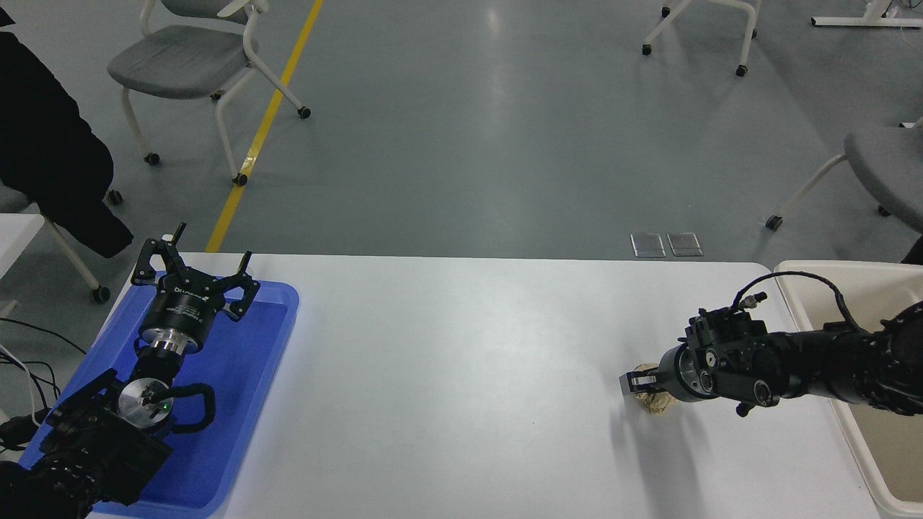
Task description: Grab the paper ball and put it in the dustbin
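Note:
The paper ball (655, 405), a wrinkled tan wad, lies on the white table (461, 375) at the right. My right gripper (644, 391) has come down low over it and covers most of it. One finger (629, 382) stands at the ball's left edge and the jaws look open around it. The dustbin (851, 266), cream-white with beige inner walls, stands at the table's right edge, behind my right arm. My left gripper (195, 277) is open and parked over the blue tray at the lower left.
A shallow blue tray (245, 375) lies at the table's left end under my left arm. Wheeled chairs (180, 65) stand on the grey floor beyond the table. A dark coat (43, 144) hangs at the far left.

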Tool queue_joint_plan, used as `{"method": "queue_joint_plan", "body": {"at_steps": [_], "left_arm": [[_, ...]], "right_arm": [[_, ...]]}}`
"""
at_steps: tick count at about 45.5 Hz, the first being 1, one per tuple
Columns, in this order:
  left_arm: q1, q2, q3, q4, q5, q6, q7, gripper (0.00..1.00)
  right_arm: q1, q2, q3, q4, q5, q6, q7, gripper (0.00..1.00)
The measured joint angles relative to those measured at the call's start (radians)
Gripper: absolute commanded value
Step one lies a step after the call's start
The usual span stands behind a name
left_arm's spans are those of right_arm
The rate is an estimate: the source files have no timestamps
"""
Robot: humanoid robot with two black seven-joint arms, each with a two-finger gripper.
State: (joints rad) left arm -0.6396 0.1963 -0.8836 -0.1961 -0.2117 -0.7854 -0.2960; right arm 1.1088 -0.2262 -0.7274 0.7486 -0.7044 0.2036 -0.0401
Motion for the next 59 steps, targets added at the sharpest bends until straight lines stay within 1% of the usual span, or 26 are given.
{"method": "queue_joint_plan", "body": {"at_steps": [10, 19, 26, 31, 37, 44, 53, 59], "left_arm": [[0.0, 0.0, 0.0, 0.0, 0.0, 0.0, 0.0, 1.0], [0.0, 0.0, 0.0, 0.0, 0.0, 0.0, 0.0, 1.0], [0.0, 0.0, 0.0, 0.0, 0.0, 0.0, 0.0, 1.0], [0.0, 0.0, 0.0, 0.0, 0.0, 0.0, 0.0, 1.0], [0.0, 0.0, 0.0, 0.0, 0.0, 0.0, 0.0, 1.0], [0.0, 0.0, 0.0, 0.0, 0.0, 0.0, 0.0, 1.0], [0.0, 0.002, 0.0, 0.001, 0.0, 0.0, 0.0, 1.0], [0.001, 0.003, 0.0, 0.001, 0.0, 0.0, 0.0, 1.0]], "right_arm": [[0.091, -0.017, -0.032, 0.052, 0.003, 0.024, 0.003, 0.0], [0.382, -0.106, -0.153, 0.256, 0.028, 0.116, 0.007, 0.0], [0.68, -0.163, -0.252, 0.462, 0.099, 0.229, 0.009, 0.0], [0.877, -0.179, -0.307, 0.591, 0.183, 0.301, 0.01, 0.0], [1.054, -0.175, -0.374, 0.684, 0.26, 0.363, 0.01, 0.0], [1.179, -0.169, -0.437, 0.737, 0.305, 0.405, 0.01, 0.0], [1.25, -0.171, -0.508, 0.761, 0.318, 0.427, 0.009, 0.0], [1.264, -0.21, -0.547, 0.748, 0.256, 0.433, 0.008, 0.0]]}}
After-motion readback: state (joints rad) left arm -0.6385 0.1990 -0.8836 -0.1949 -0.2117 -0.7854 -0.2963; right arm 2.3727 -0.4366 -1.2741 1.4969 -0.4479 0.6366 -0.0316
